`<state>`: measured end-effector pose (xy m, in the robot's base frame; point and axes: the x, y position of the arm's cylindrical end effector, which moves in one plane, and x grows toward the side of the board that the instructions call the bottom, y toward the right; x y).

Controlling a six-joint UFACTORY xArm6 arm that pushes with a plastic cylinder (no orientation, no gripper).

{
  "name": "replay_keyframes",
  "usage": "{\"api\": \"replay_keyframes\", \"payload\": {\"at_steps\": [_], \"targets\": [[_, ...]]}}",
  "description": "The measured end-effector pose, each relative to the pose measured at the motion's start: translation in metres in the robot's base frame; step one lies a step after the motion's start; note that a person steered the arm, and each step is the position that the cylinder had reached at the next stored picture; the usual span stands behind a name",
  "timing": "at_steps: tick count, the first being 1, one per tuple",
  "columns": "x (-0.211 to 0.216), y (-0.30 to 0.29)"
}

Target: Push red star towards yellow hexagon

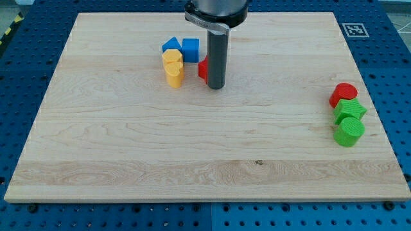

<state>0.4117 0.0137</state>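
Standing on the tabletop [128,141], my tip [216,86] touches the red star [203,68], mostly hidden behind the rod, which has no jaws to open or close, with 2 yellow blocks [173,67] just left of the star.

The rod's tip [216,86] touches a mostly hidden red block [203,68] on a wooden board [192,154], just right of two yellow blocks [173,67].
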Motion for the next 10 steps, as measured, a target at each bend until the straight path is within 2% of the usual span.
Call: {"api": "replay_keyframes", "payload": {"at_steps": [3, 5, 6, 10], "targets": [[0.000, 0.015], [-0.019, 0.019], [-0.029, 0.007], [-0.024, -0.017]]}}
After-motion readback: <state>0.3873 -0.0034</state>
